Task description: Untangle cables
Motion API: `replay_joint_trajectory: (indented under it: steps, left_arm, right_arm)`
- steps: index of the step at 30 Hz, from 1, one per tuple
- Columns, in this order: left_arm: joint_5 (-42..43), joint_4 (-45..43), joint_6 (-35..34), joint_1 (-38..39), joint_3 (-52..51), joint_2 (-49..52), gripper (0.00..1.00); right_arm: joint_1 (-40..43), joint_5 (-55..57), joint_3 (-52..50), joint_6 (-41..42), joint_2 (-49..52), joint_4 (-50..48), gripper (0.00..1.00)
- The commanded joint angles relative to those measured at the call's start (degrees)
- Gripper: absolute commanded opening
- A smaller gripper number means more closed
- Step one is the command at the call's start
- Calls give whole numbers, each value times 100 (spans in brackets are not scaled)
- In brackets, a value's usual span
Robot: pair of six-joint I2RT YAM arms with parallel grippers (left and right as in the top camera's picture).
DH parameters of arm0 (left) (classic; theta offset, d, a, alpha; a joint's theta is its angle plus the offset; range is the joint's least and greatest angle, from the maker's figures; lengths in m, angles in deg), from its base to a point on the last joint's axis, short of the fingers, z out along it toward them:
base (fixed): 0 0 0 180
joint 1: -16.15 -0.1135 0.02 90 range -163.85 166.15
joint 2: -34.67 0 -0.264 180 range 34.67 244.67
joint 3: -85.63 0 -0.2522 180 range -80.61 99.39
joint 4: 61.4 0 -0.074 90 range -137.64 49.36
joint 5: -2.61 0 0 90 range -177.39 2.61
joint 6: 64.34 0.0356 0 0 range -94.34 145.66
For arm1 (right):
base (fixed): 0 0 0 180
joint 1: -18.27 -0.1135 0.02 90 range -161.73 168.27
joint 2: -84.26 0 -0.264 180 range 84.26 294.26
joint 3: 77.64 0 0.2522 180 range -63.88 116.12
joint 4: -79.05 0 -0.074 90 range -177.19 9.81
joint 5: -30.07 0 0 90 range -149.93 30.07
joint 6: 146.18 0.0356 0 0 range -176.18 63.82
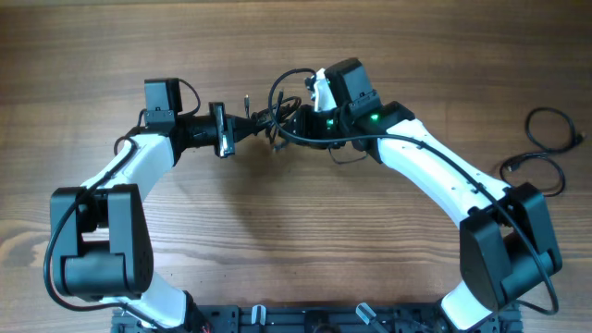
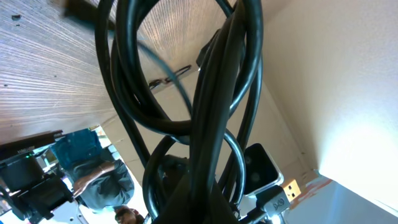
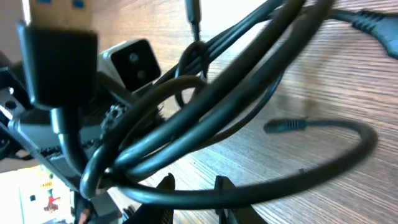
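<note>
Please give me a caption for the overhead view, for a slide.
Left gripper shut on a tangle of black cables over the wooden table; one separate cable lies far right.

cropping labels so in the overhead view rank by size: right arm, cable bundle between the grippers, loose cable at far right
1. right arm
2. loose cable and bundle: look about alike, can't rank them
</note>
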Motion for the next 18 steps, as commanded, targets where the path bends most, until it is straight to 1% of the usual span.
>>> replay_joint_trajectory:
  steps: [1,4,6,9,11,18]
  left_arm:
    - [236,-2,136,-4,-11,-44,4]
    - [236,-2,136,0,-11,-44,4]
    - [236,-2,136,0,-11,-44,4]
    - [236,-2,138,2,-11,-44,4]
    - [238,-2,138,2,-11,-44,4]
    - [238,-2,138,0,-11,-44,4]
  right_arm:
    - [-151,-192,-11,-210,44,-68,24]
    - [-168,-227,-11,-201,44,-111,24]
    - [-168,-463,-11,-175,44,-223,24]
    - [-151,-487,-11,251,44,-649,24]
    - [-151,-483,-11,396,44,-909,24]
    - [-164,142,-11,503,46,-1010,24]
